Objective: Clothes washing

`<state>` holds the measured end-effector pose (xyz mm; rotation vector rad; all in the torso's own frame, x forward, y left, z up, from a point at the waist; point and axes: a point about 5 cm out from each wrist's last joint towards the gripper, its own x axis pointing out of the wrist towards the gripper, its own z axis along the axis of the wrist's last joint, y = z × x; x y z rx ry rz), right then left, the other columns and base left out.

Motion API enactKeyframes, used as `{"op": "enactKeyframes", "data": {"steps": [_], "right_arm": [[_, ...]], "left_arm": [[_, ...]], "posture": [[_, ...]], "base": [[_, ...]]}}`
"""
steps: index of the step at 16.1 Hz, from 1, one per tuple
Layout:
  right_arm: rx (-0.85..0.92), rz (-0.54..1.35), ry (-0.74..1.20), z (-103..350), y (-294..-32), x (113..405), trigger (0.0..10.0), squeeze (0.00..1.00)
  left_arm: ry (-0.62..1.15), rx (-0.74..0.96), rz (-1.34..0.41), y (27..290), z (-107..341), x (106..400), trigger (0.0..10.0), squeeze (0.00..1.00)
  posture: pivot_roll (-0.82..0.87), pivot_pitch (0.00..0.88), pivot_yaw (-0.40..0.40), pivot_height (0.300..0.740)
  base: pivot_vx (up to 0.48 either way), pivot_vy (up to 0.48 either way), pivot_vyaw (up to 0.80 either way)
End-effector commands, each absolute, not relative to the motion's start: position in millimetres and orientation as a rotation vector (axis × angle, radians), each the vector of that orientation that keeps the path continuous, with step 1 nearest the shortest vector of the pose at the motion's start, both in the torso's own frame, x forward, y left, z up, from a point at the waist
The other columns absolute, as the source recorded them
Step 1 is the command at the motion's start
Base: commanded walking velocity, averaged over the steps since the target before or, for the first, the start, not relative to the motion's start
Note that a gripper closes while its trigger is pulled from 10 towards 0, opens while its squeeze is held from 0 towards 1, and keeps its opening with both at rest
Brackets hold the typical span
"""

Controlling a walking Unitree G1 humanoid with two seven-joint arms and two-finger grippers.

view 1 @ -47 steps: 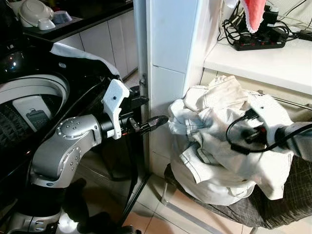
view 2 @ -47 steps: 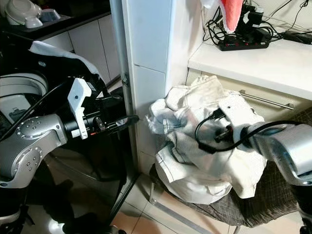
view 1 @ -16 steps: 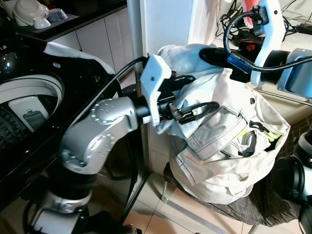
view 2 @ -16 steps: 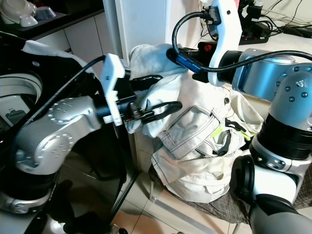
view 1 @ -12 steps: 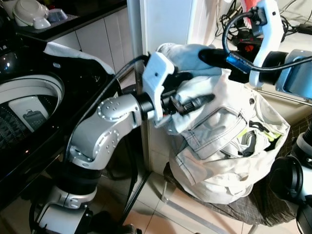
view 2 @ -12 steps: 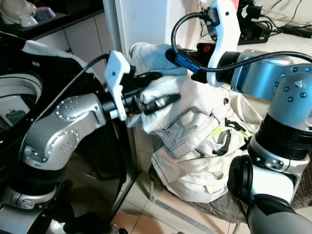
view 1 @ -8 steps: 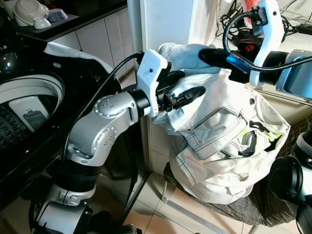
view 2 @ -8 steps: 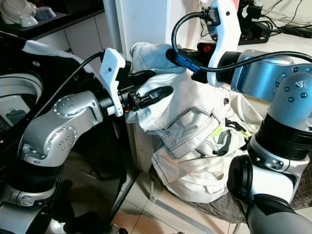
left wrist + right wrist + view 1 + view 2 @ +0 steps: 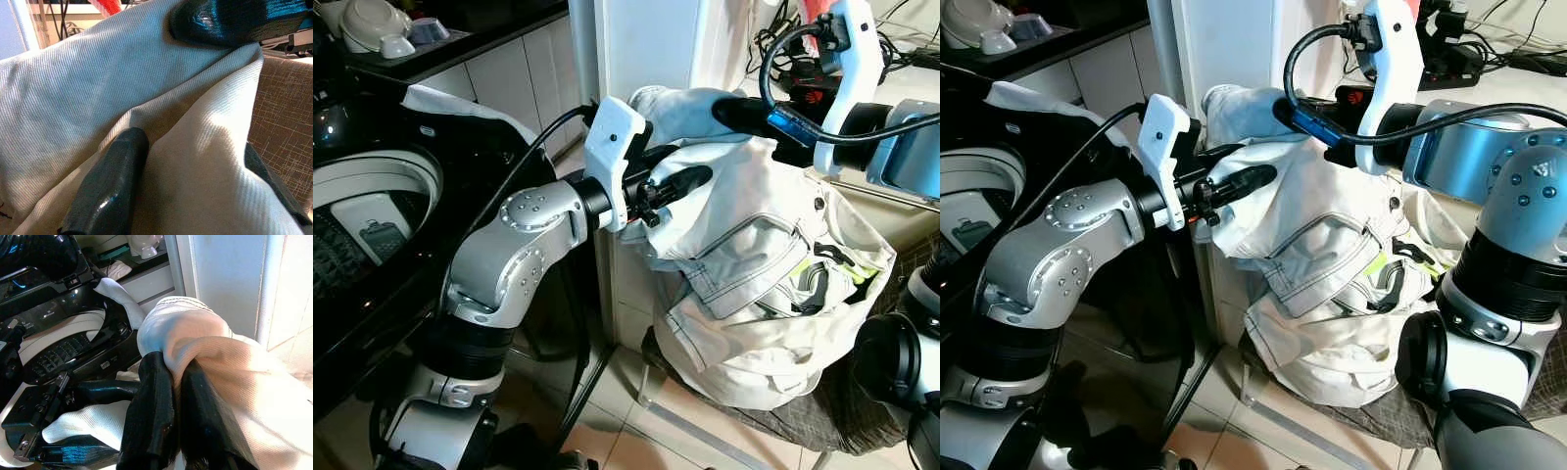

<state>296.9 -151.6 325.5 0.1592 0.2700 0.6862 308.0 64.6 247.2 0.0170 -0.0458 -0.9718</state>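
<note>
The right gripper (image 9: 171,411) is clamped on a bunched fold of cream-white work trousers (image 9: 773,284), its two black fingers (image 9: 149,416) pressed close together with the cloth squeezed between them. It holds that fold high, at the far top of the garment, beside a white cabinet panel (image 9: 651,59). The right arm reaches in from the right, with a white wrist camera mount (image 9: 855,54) and a looping black cable (image 9: 1317,49) above it.

The left gripper (image 9: 677,181) is just below and to the left of the right one. Its fingers are pushed into the same trousers, with a fold of the fabric between them; in the left wrist view one black finger (image 9: 110,188) lies along a crease while cloth covers the other, so I cannot tell how tightly it grips. The silver left arm (image 9: 504,259) bends up from the lower left.

The trousers hang from the grippers in a loose heap, showing a stitched pocket (image 9: 754,250) and a yellow-green strip (image 9: 808,264), and their lower part rests on a white laundry bag that stands on a dark woven chair seat (image 9: 891,411).

To the left stands a black top-loading washing machine (image 9: 372,225) with its lid open. On the far right, a white counter (image 9: 1518,117) carries a black power strip (image 9: 1454,69) and tangled cables.
</note>
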Motion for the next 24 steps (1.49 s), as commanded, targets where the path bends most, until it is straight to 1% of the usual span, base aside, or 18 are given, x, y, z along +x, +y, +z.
{"op": "enactKeyframes", "data": {"steps": [1,2,3,5,8,9,11,12,13,14,15,16,17,18,19,20,21,24], "right_arm": [[0.120,0.698,0.170,342.1,-149.3,290.1,0.0,0.00],[0.109,0.697,0.163,341.8,-148.8,289.8,10.0,0.79],[0.105,0.695,0.162,341.6,-148.9,289.8,10.0,1.00],[0.110,0.708,0.166,340.9,-148.6,289.4,10.0,1.00],[0.100,0.720,0.175,338.2,-152.9,283.9,10.0,1.00],[0.088,0.706,0.183,335.2,-159.0,281.6,10.0,1.00],[0.065,0.654,0.191,331.6,-165.6,281.7,10.0,1.00],[0.061,0.636,0.197,328.5,-167.5,281.6,10.0,0.53],[0.065,0.634,0.202,326.4,-167.6,281.3,10.0,0.00],[0.066,0.636,0.204,325.3,-167.0,281.1,10.0,0.00],[0.063,0.641,0.207,322.0,-165.1,280.9,10.0,0.00],[0.060,0.641,0.208,320.5,-164.2,280.9,10.0,0.00],[0.053,0.638,0.211,318.7,-163.9,281.0,10.0,0.00],[0.030,0.623,0.230,310.6,-164.0,281.3,10.0,0.00],[-0.027,0.564,0.237,291.0,-166.8,283.6,10.0,0.00],[-0.076,0.538,0.280,275.8,-169.2,284.3,10.0,0.07],[-0.070,0.531,0.299,265.8,-169.7,286.7,10.0,1.00],[-0.127,0.559,0.294,257.5,-163.6,292.3,10.0,1.00]], "left_arm": [[-0.030,0.033,-0.922,71.8,247.5,313.6,0.0,0.00],[-0.034,0.041,-0.904,74.5,248.4,315.5,0.0,0.00],[-0.039,0.041,-0.885,77.3,249.9,317.9,0.0,0.00],[-0.048,0.041,-0.846,85.4,253.5,322.6,0.0,0.00],[-0.087,0.086,-0.751,117.8,268.0,329.6,0.0,0.00],[-0.119,0.153,-0.655,147.4,282.3,335.2,0.0,0.00],[-0.181,0.241,-0.469,188.5,308.8,342.6,0.0,0.00],[-0.244,0.292,-0.273,221.0,334.3,346.2,0.0,0.00],[-0.273,0.371,-0.159,238.6,348.0,345.8,0.0,0.00],[-0.280,0.368,-0.152,240.3,349.0,345.7,0.0,0.00],[-0.265,0.303,-0.243,229.6,340.9,346.8,0.0,0.00],[-0.248,0.305,-0.318,215.7,330.2,347.1,0.0,0.00],[-0.235,0.283,-0.354,206.5,321.2,348.2,3.1,0.00],[-0.200,0.225,-0.420,191.2,305.0,350.4,10.0,0.00],[-0.151,0.240,-0.523,169.3,280.1,351.3,10.0,0.00],[-0.135,0.228,-0.608,155.2,267.2,347.9,10.0,0.00],[-0.123,0.236,-0.699,143.7,256.7,341.7,10.0,0.00],[-0.085,0.296,-0.670,138.6,241.3,340.2,10.0,0.00]], "posture": [[-0.06,0.000,0.050,0.740],[-0.06,0.000,0.050,0.740],[-0.06,0.000,0.050,0.740],[-0.06,0.000,0.049,0.740],[-0.06,0.000,0.048,0.740],[-0.06,0.000,0.050,0.740],[-0.06,0.000,0.051,0.740],[-0.05,0.000,0.051,0.740],[-0.05,0.000,0.050,0.740],[-0.05,0.000,0.050,0.740],[-0.04,0.000,0.050,0.740],[-0.04,0.000,0.050,0.740],[-0.05,0.000,0.051,0.740],[-0.05,0.000,0.052,0.740],[-0.06,0.000,0.055,0.740],[-0.06,0.000,0.057,0.740],[-0.07,0.000,0.061,0.740],[-0.07,0.000,0.066,0.740]], "base": [[0.000,0.000,0.00],[0.000,0.000,0.00],[0.000,0.000,0.00],[0.000,0.000,0.00],[0.000,0.000,0.00],[0.000,0.000,0.00],[0.000,0.000,0.00],[0.000,0.000,0.00],[0.000,0.000,0.00],[0.000,0.000,0.00],[0.000,0.000,0.00],[0.000,0.000,0.00],[0.000,0.000,0.00],[0.000,0.000,0.00],[0.000,0.000,0.00],[0.000,0.000,0.00],[0.000,0.000,0.00],[0.000,0.000,0.00]]}}
